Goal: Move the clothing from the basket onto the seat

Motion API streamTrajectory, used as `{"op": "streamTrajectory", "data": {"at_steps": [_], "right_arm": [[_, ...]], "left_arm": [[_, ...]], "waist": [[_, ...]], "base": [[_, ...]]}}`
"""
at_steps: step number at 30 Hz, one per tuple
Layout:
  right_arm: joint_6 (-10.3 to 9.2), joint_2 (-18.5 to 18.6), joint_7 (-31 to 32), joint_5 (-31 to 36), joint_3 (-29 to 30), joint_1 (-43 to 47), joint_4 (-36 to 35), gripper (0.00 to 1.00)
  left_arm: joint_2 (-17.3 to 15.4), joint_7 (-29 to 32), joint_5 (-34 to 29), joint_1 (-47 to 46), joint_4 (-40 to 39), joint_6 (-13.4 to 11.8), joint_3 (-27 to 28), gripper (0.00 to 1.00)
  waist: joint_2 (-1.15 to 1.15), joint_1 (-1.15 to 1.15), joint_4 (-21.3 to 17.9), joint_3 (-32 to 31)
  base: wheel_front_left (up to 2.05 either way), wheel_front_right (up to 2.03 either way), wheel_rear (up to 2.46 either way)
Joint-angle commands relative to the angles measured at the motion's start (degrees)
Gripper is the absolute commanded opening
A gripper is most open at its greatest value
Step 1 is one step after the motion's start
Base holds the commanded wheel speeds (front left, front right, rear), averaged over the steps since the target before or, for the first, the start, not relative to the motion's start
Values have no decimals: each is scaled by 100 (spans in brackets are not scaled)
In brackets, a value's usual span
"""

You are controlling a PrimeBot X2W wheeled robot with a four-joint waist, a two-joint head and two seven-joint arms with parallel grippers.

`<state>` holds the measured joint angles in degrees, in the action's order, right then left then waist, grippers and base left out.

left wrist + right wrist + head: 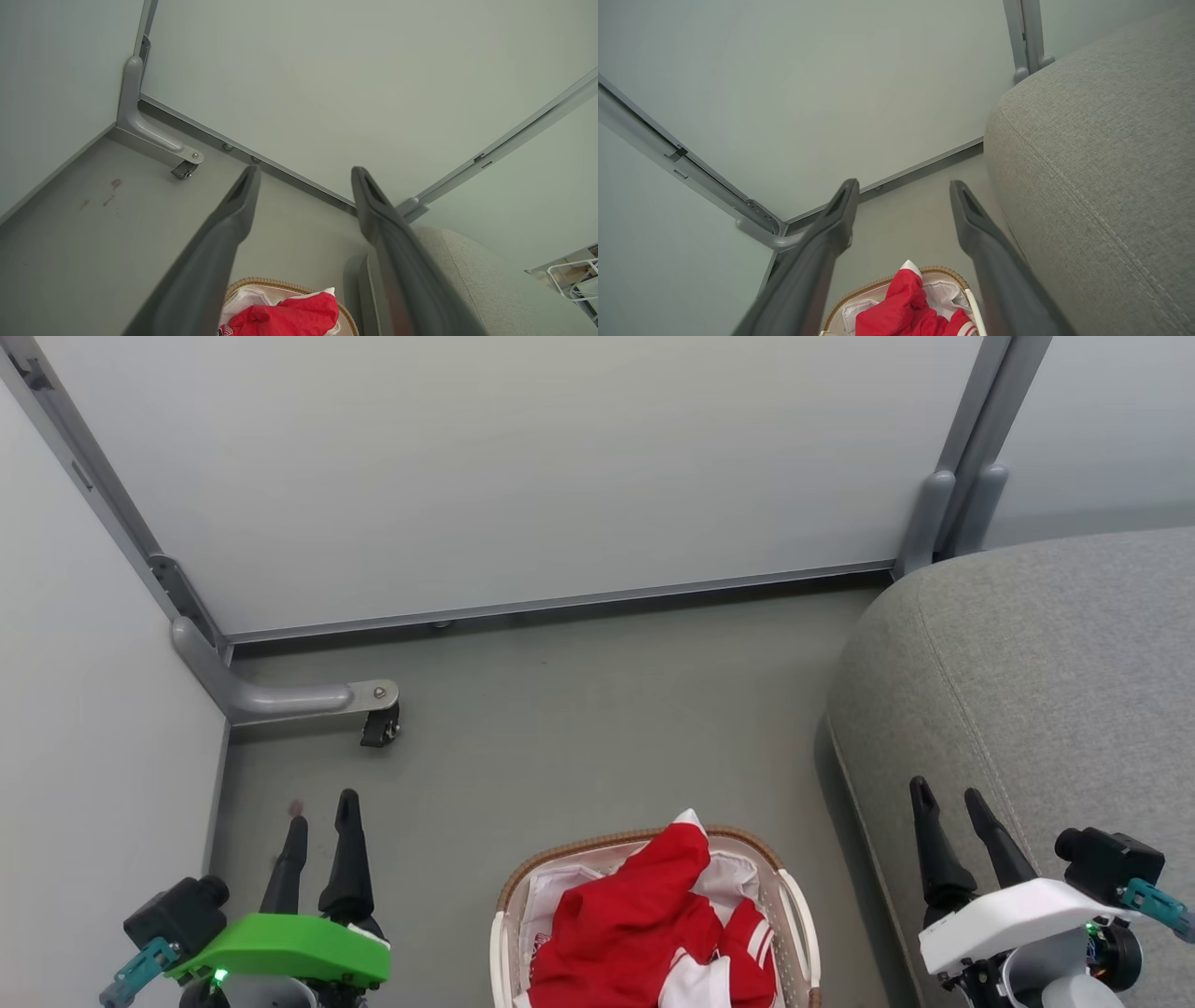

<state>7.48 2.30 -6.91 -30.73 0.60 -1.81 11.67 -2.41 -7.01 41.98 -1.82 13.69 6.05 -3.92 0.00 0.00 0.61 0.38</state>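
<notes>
The grey seat (1046,672) is seen under and to the right of the fingers of the right gripper (948,790). The basket (801,910) is placed on the floor (579,728) between the two pairs of fingers, below their tips. The red clothing (635,924) is heaped inside it, one end being draped over the rim. The left gripper (323,808) and the right gripper are both held wide open, and nothing is gripped by either.

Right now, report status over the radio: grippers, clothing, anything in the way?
Left gripper open, empty. Right gripper open, empty. Clothing heaped in basket, none on seat. No obstacle seen between them.
</notes>
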Motion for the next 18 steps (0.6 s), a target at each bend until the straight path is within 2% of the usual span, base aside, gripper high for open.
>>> {"op": "streamTrajectory", "data": {"at_steps": [1,18], "right_arm": [[1,37,-64,211,-12,8,-34,100],[1,50,-312,1260,-98,27,-18,100]], "left_arm": [[-39,-57,-187,2,-15,-3,-24,100],[-49,-303,-1045,52,151,-23,-156,100]], "waist": [[0,0,2,1],[0,0,12,1]], "base": [[0,0,0],[0,0,0]]}}
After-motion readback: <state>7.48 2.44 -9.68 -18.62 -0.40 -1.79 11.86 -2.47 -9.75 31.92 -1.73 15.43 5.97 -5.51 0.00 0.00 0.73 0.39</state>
